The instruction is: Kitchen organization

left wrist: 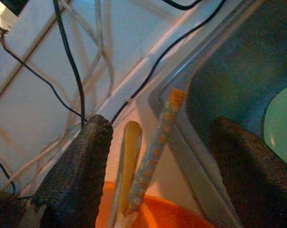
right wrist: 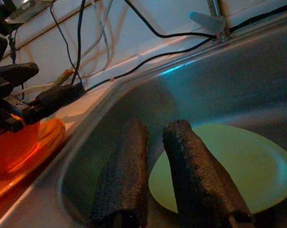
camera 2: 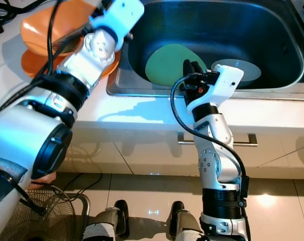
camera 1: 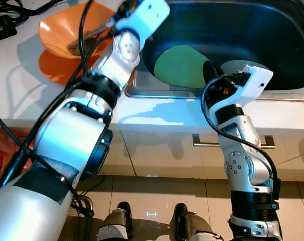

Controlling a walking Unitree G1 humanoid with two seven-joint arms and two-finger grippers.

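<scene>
An orange bowl [camera 1: 61,32] stands on an orange plate [camera 1: 54,68] on the white counter, left of the steel sink [camera 1: 157,93]. A pale spoon [left wrist: 129,147] and a stick with an orange-patterned handle [left wrist: 157,142] lean out of the bowl. My left gripper [left wrist: 161,126] is open above the bowl's far rim, its fingers [left wrist: 77,171] wide on either side of both utensils without touching them. A green plate [camera 1: 179,65] lies in the sink beside a clear bowl [camera 2: 237,68]. Over the sink's front edge, my right gripper [right wrist: 157,128] is shut and empty, pointing at the green plate.
Black and white cables [left wrist: 67,61] run along the wall behind the counter. The faucet [right wrist: 214,19] stands at the sink's back. A cabinet handle [camera 1: 232,144] sits below the counter front. A wire fan guard [camera 2: 36,216] rests on the tiled floor at my left.
</scene>
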